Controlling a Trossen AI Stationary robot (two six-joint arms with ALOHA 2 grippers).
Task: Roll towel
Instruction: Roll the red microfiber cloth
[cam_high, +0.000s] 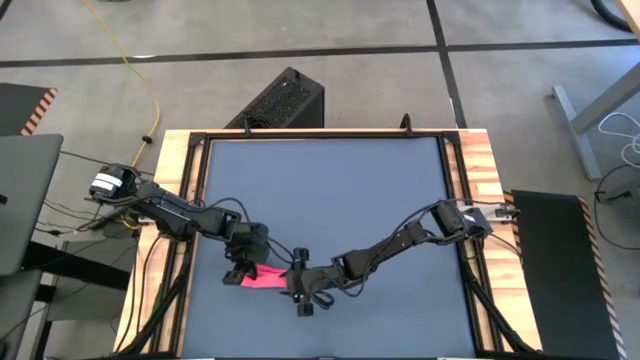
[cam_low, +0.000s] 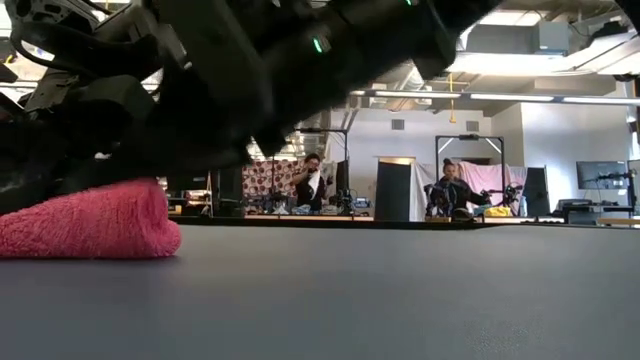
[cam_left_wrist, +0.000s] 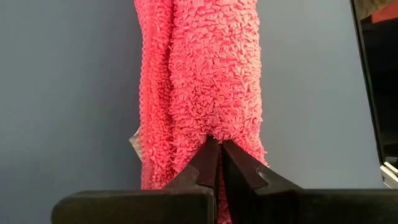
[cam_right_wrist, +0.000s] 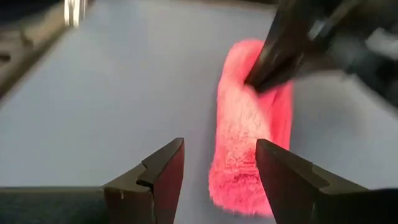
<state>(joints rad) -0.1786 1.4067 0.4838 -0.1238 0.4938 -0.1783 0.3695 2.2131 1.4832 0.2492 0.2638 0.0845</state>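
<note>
Dark grey table mat (cam_high: 330, 190) w/ wood-slat border, both arms meet near its front edge, left of centre. The towel (cam_high: 264, 277), a small pink-red fluffy terry cloth, lies there as a short thick strip, flat on the mat, between the two grippers.

Left gripper (cam_left_wrist: 216, 144): fingers clamped together, tips buried in the pile at one end of the towel. Looks like it's pinching a fold or pinning it down, can't tell how much cloth is actually between the tips. Tiny white tag (cam_left_wrist: 133, 142) pokes out at the strip's edge just beside them.

Right gripper (cam_right_wrist: 219, 163): jaws partly open, nothing in them, hovering just off the towel's other end, strip lined up roughly in the gap.

My read: roll is partly formed, this is a re-grip. To do it well:
- keep left clamp steady so the turns don't spring open
- bring right down straddling the full thickness, not just the top layer
- close on the loose edge, low to the mat, then turn toward left w/ light tension
- slack = lopsided roll.

Risk: fluffy pile slips, right could catch only loops.
</note>
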